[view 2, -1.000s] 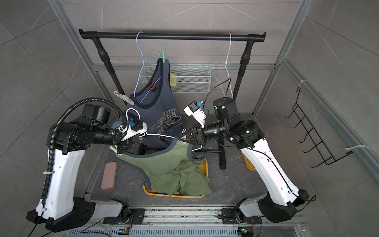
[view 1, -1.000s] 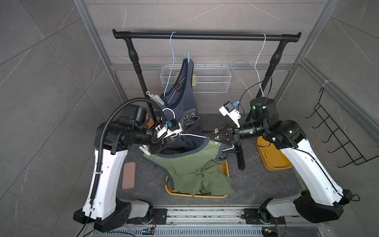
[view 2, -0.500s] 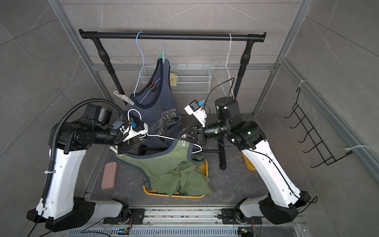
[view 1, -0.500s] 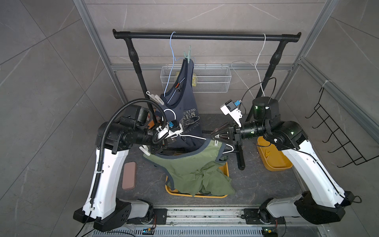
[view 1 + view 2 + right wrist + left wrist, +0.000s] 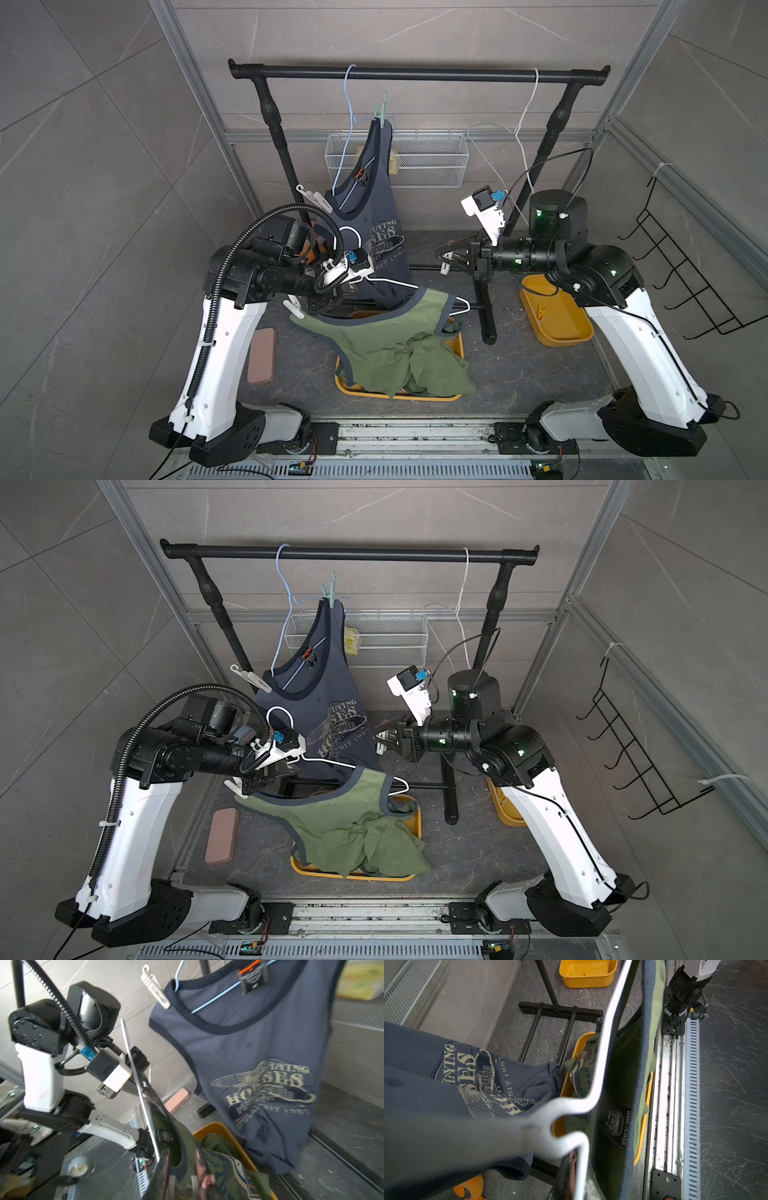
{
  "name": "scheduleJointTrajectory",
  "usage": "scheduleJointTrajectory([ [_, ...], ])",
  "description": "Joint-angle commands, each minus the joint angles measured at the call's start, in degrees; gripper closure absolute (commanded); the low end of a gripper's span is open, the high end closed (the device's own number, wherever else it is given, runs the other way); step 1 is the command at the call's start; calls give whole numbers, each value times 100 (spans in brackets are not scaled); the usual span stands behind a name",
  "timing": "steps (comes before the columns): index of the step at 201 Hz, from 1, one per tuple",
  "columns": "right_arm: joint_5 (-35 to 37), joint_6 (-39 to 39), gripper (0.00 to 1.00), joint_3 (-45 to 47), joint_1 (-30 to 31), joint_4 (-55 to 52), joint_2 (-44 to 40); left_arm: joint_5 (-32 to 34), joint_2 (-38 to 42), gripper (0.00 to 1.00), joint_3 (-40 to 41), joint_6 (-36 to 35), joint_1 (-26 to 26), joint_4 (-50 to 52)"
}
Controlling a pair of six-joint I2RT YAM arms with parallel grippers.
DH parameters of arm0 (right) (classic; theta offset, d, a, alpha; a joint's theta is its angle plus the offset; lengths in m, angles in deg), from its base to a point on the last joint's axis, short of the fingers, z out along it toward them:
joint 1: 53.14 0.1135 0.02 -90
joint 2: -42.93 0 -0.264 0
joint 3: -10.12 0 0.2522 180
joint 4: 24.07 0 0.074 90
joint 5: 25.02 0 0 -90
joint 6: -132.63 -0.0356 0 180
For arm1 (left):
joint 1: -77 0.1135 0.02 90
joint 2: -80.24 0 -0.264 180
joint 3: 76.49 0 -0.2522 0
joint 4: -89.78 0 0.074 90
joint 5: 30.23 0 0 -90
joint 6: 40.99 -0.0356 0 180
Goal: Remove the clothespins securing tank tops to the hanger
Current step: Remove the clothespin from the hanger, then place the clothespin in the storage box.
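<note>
Far rail (image 5: 415, 75) carries the navy tank top (image 5: 374, 216), secured at its top by a mint clothespin (image 5: 380, 114). Olive tank top (image 5: 386, 340) droops from the white hanger (image 5: 562, 1108) into the near yellow tray (image 5: 399, 397). Left gripper (image 5: 338, 293) is clamped on that hanger's neck. Right gripper (image 5: 442, 255), jaws narrow, holds a white clothespin (image 5: 444, 267) right of the tops.

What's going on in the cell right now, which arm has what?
The left tool is shut on the white hanger, with an olive tank top draped from it into the yellow bin. A white clothespin pins the top at the hanger's end near the left arm. The right tool hovers off the other end; a small white piece shows at its tips, whether gripped is unclear. The navy tank top hangs from the rail, pinned.
</note>
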Motion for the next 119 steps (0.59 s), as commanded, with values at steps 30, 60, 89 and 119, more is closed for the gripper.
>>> scheduleJointTrajectory([
  [30, 1674, -72, 100, 1965, -14, -451, -1165, -113, 83, 100, -59, 96, -35, -163],
  [60, 2583, -433, 100, 3152, -66, -401, -1868, -92, 66, 100, -66, 173, -56, -171],
  [89, 3763, -687, 100, 3500, -296, -721, -1885, -78, 66, 100, -59, 233, -57, -234],
  [119, 4380, -829, 100, 3802, -921, -718, -1577, -195, 75, 100, -50, 312, -62, -314],
])
